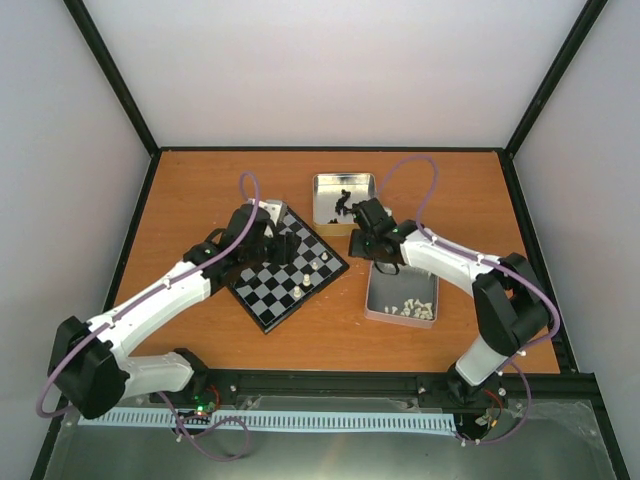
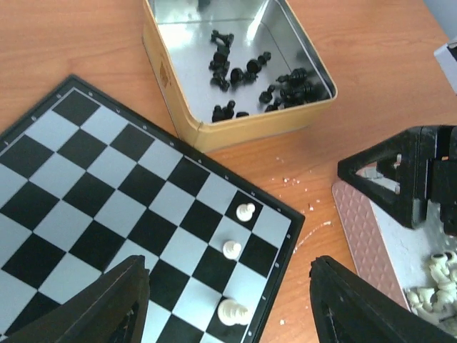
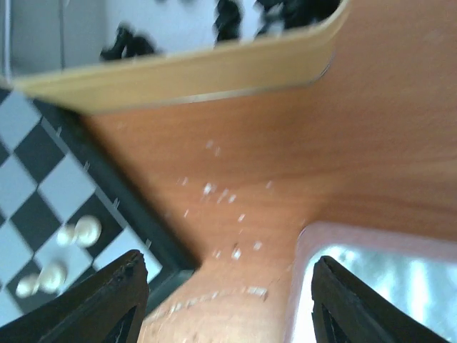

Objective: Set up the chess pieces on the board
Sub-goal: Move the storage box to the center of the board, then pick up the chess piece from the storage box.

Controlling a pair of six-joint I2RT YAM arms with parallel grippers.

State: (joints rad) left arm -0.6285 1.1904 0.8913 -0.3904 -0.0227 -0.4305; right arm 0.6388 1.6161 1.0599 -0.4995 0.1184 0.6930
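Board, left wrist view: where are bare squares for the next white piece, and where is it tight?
The board is bare across its middle and left in this view; only three white pieces stand along its right edge. Tight: the wood gap between that edge, the gold tin and the pink-sided tin, where the right gripper hangs.

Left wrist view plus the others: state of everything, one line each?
board: flat, mostly unfilled
white pieces on board: three, along one edge
gold tin: lidless, black pieces loose inside
other tin: lidless, spare white pieces loose inside
left gripper: open, empty
right gripper: open, empty
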